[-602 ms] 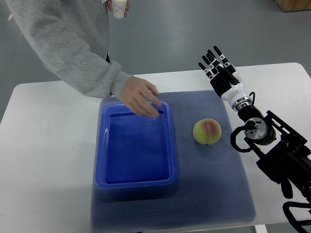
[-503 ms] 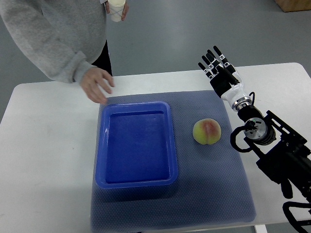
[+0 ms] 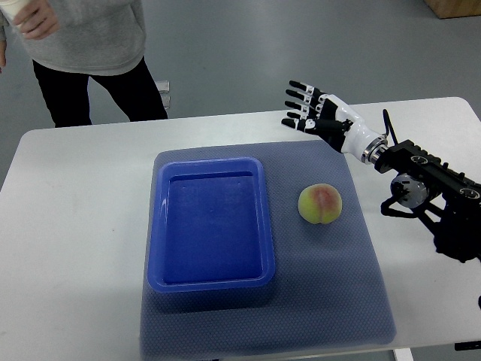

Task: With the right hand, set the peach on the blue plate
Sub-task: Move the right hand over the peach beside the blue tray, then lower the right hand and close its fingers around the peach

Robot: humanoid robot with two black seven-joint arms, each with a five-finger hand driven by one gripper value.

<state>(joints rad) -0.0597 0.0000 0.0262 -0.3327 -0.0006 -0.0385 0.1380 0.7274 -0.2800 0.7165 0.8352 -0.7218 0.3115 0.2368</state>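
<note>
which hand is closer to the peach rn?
Right. The right hand hovers open above the table's far edge, beyond the peach and apart from it. The left hand isn't in view.

Smooth, faintly glossy white surface [image 3: 75, 226], laminate by the look. Over it a dull blue-grey mat [image 3: 338, 286], finely dimpled like mesh or rubber. Glossy moulded blue plastic for the blue plate [image 3: 158, 226]. Velvety matt skin on the peach [image 3: 321, 204]. Hard black-and-white plastic on the right hand [image 3: 312, 111], metal ring at the wrist.
</note>
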